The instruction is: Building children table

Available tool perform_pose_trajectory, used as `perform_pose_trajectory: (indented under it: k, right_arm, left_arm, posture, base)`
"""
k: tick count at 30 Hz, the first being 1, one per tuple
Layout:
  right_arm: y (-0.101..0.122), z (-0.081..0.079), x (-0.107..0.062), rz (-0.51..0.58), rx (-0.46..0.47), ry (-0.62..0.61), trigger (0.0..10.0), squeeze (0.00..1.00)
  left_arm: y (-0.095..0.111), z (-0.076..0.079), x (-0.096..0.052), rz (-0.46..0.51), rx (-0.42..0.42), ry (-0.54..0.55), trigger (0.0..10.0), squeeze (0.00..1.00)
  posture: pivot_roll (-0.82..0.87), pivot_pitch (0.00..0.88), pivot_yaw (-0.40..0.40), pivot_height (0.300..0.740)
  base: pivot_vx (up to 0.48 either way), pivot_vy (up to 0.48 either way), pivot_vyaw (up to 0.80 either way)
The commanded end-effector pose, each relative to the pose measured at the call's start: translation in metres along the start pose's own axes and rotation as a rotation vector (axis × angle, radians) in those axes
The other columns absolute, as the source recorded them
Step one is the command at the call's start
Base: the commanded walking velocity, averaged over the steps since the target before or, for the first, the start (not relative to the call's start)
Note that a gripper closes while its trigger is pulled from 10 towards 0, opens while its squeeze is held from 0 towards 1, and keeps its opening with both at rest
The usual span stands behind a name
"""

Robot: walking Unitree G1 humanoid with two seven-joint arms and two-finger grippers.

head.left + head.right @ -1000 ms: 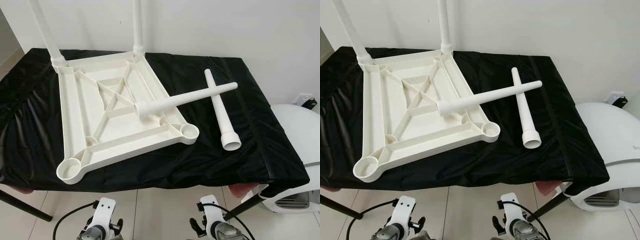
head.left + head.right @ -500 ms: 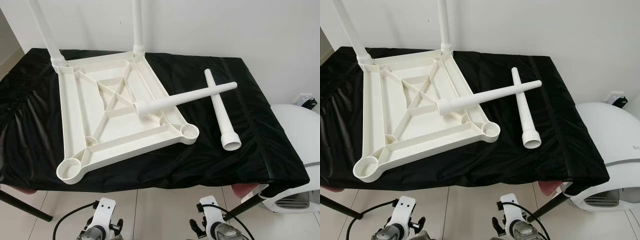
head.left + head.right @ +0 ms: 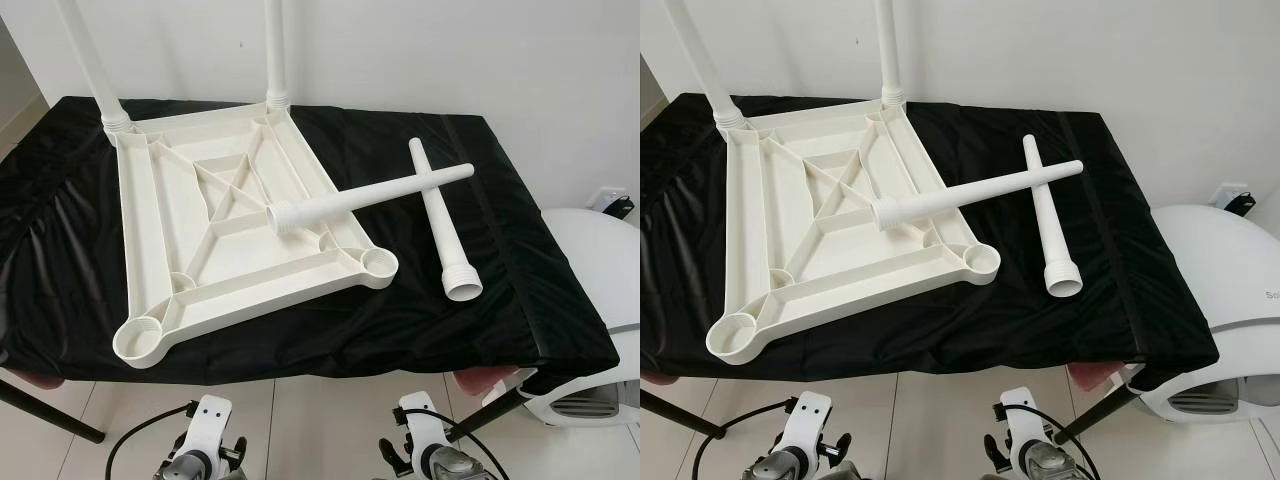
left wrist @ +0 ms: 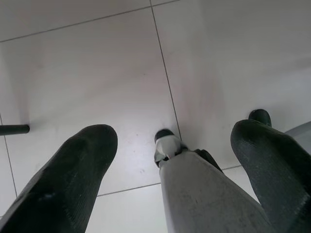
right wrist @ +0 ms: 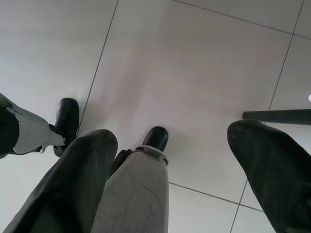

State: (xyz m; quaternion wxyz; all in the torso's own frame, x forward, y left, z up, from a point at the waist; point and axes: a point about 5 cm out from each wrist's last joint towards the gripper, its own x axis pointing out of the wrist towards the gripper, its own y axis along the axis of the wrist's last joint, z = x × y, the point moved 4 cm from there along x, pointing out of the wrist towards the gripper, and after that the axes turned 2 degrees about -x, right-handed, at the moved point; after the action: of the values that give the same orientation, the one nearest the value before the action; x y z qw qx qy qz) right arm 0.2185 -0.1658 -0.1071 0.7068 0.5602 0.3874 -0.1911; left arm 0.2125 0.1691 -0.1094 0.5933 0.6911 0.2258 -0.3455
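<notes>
Where it crosses another, one leg (image 3: 370, 196) lies diagonally.

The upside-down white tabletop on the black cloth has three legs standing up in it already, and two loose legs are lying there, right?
Not three. The left eye view shows two legs standing in the tabletop, at its far corners. Two loose legs do lie crossed on the black cloth.

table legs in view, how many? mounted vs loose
4. Two mounted upright in the tabletop's far corners: far-left leg, far-right leg. Two loose: crossing leg resting on the tabletop, lying leg on the black cloth.
</notes>
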Motion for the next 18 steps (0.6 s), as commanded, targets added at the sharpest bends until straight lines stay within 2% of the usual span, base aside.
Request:
perform_pose_trajectory:
  k: [1, 7, 13, 17, 18]
  right_arm:
    - [0.004, -0.003, 0.001, 0.003, -0.026, 0.026, 10.0, 0.00]
    - [0.008, -0.008, 0.002, 0.019, -0.056, 0.073, 10.0, 0.00]
    - [0.016, -0.021, 0.001, 0.065, -0.150, 0.208, 10.0, 0.00]
    - [0.017, -0.023, 0.000, 0.072, -0.159, 0.224, 10.0, 0.00]
    - [0.020, -0.027, 0.000, 0.087, -0.178, 0.259, 10.0, 0.00]
  left_arm:
    - [0.002, 0.006, 0.000, 0.011, 0.015, -0.073, 10.0, 0.00]
    - [0.002, 0.012, -0.001, 0.020, 0.044, -0.105, 10.0, 0.00]
    - [0.004, 0.028, -0.002, 0.051, 0.144, -0.203, 10.0, 0.00]
    - [0.005, 0.031, -0.002, 0.056, 0.160, -0.218, 10.0, 0.00]
    - [0.006, 0.034, -0.003, 0.066, 0.190, -0.244, 10.0, 0.00]
  posture:
    - [0.04, 0.000, -0.014, 0.740]
    - [0.04, 0.000, -0.017, 0.740]
    - [0.03, 0.029, -0.014, 0.740]
    - [0.03, 0.032, -0.013, 0.740]
    - [0.03, 0.042, -0.011, 0.740]
  base:
    - [0.000, 0.000, 0.00]
    - [0.000, 0.000, 0.00]
    - [0.000, 0.000, 0.00]
    - [0.000, 0.000, 0.00]
    - [0.000, 0.000, 0.00]
